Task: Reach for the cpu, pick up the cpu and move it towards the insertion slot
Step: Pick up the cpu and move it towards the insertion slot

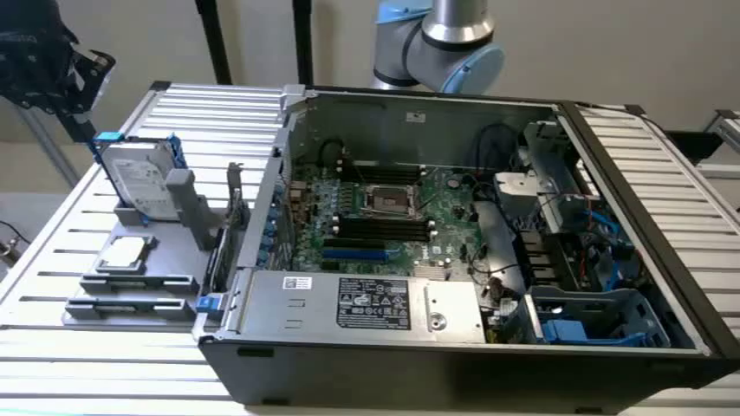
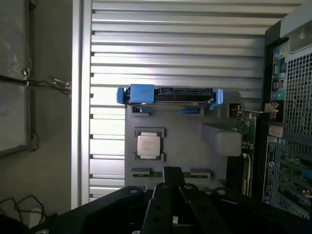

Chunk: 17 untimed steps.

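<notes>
The cpu (image 1: pixel 125 253) is a small square chip with a silver top, lying flat in a recess of a grey holder (image 1: pixel 162 282) on the slatted table, at the exterior view's left of the open computer case. In the wrist view the cpu (image 2: pixel 148 145) sits some way beyond my gripper (image 2: pixel 173 169), which is shut with nothing in it and well apart from the chip. The insertion slot (image 1: pixel 390 199), a square socket with a shiny frame and dark centre, lies on the green motherboard inside the case.
An upright silver hard drive with blue rails (image 1: pixel 139 178) stands on the holder behind the cpu. The case wall (image 1: pixel 272 217) rises between the holder and the motherboard. Black memory slots (image 1: pixel 382 227) lie beside the socket. The power supply (image 1: pixel 359 303) fills the case's front left.
</notes>
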Tool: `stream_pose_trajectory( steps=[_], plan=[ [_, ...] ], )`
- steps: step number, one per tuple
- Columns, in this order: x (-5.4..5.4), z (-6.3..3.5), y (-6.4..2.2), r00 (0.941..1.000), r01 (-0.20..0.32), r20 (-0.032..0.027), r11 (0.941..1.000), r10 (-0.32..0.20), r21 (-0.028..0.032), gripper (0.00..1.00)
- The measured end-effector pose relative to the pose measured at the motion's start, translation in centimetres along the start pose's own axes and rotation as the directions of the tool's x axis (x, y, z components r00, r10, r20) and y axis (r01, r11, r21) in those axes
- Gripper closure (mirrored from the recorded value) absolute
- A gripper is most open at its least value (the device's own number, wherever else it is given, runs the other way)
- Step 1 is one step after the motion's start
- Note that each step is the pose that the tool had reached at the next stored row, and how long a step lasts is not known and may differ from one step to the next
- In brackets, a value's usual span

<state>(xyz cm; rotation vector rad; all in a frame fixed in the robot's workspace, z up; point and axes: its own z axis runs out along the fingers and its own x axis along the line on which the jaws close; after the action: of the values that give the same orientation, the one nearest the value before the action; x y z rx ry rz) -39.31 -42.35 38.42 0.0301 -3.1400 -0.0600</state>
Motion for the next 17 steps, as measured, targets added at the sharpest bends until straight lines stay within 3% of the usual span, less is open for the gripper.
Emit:
stream_pose_trajectory(
  steps=[13, 17],
  plan=[
    [0.02, 0.01, 0.00, 1.0000, 0.000, -0.0001, 1.0000, 0.000, 0.0001, 0.89],
    [0.35, 0.52, -0.01, 1.0000, 0.000, -0.0001, 1.0000, 0.000, 0.0002, 0.89]
  ],
)
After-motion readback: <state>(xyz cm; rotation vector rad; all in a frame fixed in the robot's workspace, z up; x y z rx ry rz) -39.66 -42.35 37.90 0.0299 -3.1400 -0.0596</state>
